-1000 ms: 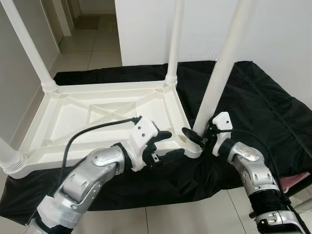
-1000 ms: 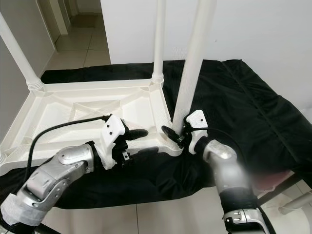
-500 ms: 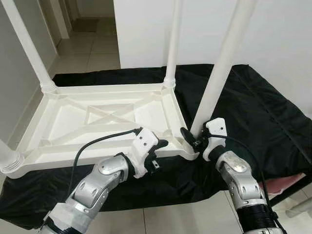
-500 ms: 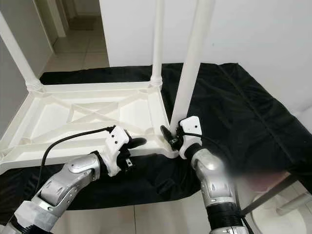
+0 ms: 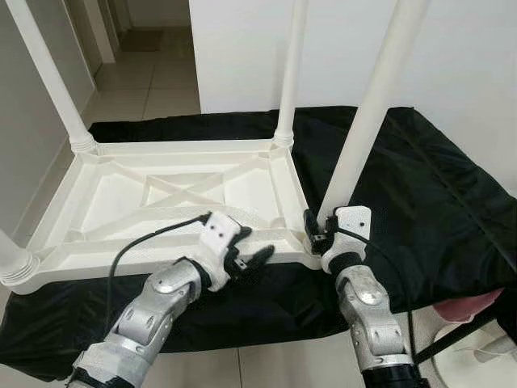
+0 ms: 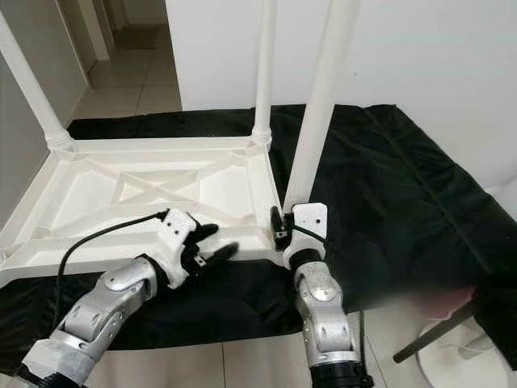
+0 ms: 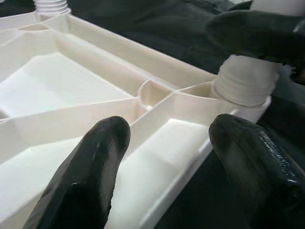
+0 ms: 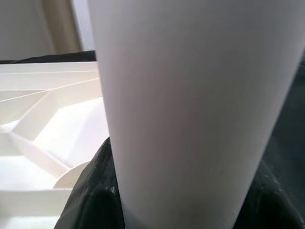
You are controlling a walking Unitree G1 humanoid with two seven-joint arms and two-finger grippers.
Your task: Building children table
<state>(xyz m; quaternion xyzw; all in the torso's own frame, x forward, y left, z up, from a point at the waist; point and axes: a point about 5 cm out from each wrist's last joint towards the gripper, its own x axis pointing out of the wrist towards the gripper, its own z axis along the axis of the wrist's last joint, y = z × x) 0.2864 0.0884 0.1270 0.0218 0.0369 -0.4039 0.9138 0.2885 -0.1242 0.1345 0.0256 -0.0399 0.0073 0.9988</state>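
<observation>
A white plastic children's table (image 5: 97,234) lies upside down on a black cloth, its ribbed underside facing up. Three long white legs stand in its corners: far left (image 5: 48,77), far right (image 5: 289,73) and near right (image 5: 367,121). A fourth leg, partly out of view, stands at the near left corner. My right gripper (image 5: 315,230) is shut on the base of the near right leg (image 8: 190,95), with black fingers (image 8: 95,191) on both sides of it. My left gripper (image 5: 252,246) stands open over the table's front rim (image 7: 157,119), beside that corner socket.
The black cloth (image 5: 436,186) covers a low surface that drops off in front of me and to the right. Tiled floor (image 5: 153,81) and a hallway lie beyond, with a white wall (image 5: 468,65) behind. A pink thing (image 5: 477,303) and a white stand (image 5: 485,352) sit at the lower right.
My left gripper has drawn back a little to the left along the front rim, still open. My right forearm has swung in under the near right leg and still holds its base.
</observation>
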